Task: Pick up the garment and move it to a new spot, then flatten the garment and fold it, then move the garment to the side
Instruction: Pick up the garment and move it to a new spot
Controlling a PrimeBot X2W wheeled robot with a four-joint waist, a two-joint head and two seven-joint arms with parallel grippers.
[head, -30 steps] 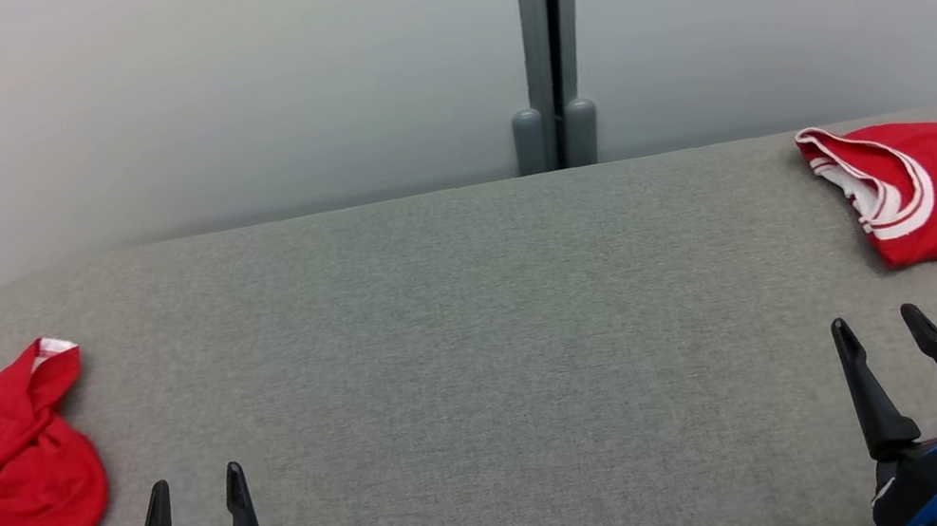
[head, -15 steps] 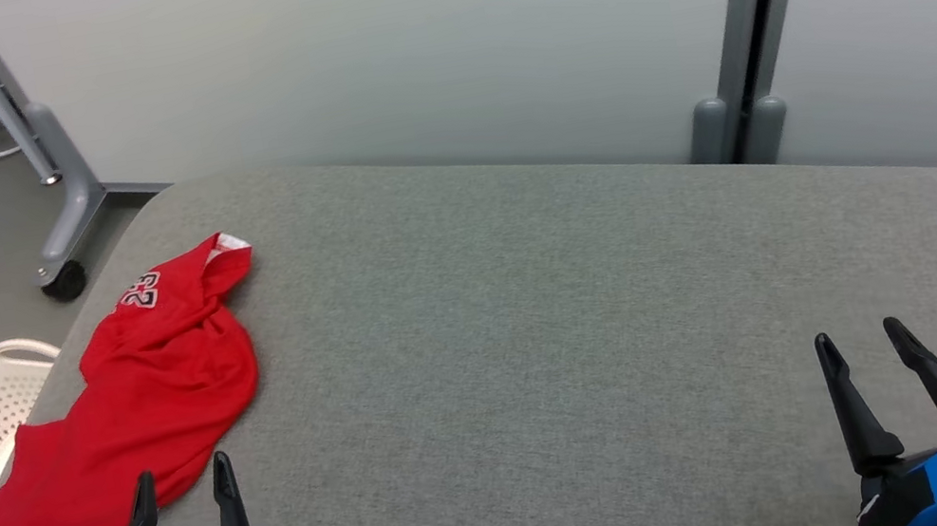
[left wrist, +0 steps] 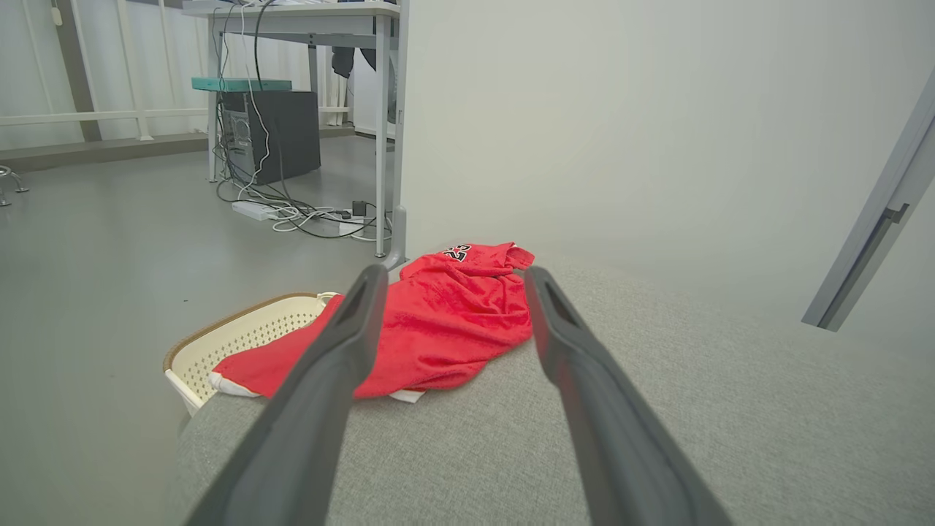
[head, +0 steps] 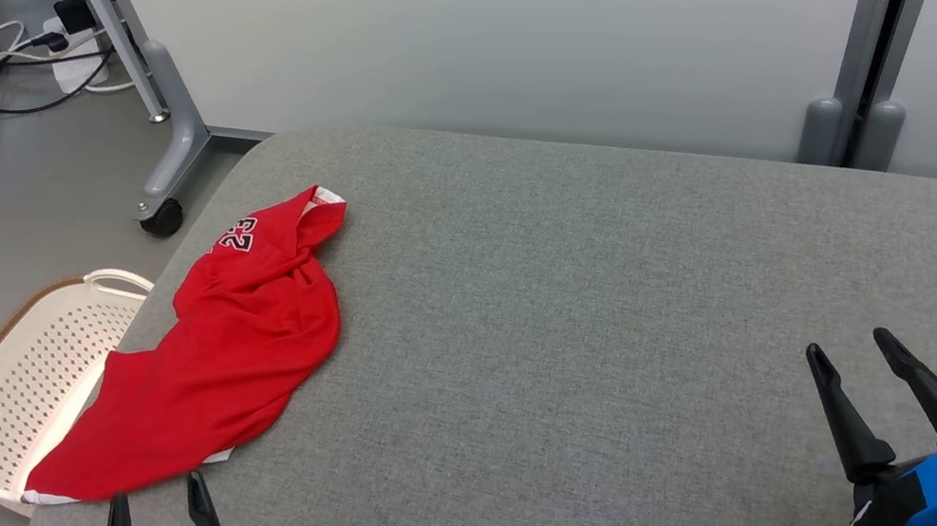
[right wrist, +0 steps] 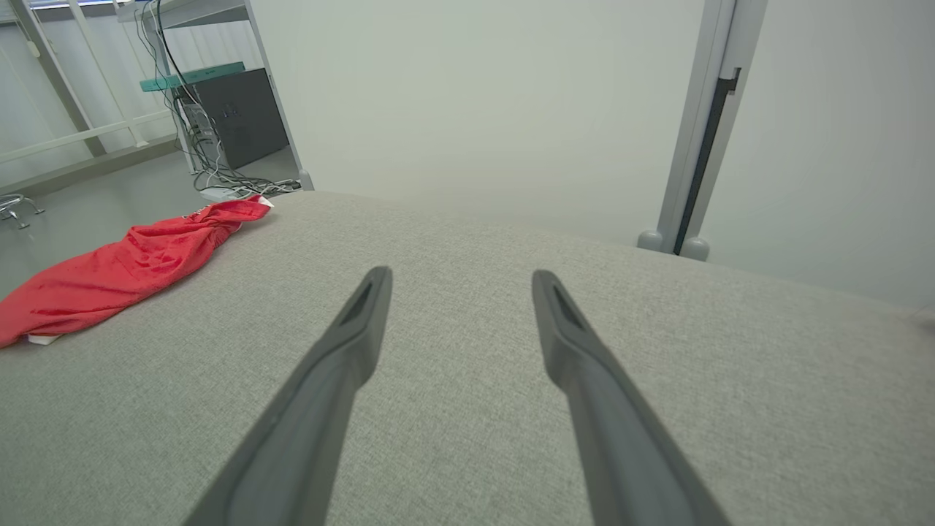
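Head view: the garment [head: 224, 354] lies crumpled at the left edge of the table [head: 581, 301], one end overhanging a basket [head: 17, 381]. The left pincer [head: 156, 488] and right pincer [head: 846, 341] hover spread, empty. Left wrist: garment [left wrist: 438, 321] just ahead. Right wrist: garment [right wrist: 124, 270] far left.

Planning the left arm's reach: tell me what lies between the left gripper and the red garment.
Nothing but a strip of bare grey surface; in the head view the left gripper sits just short of the red garment.
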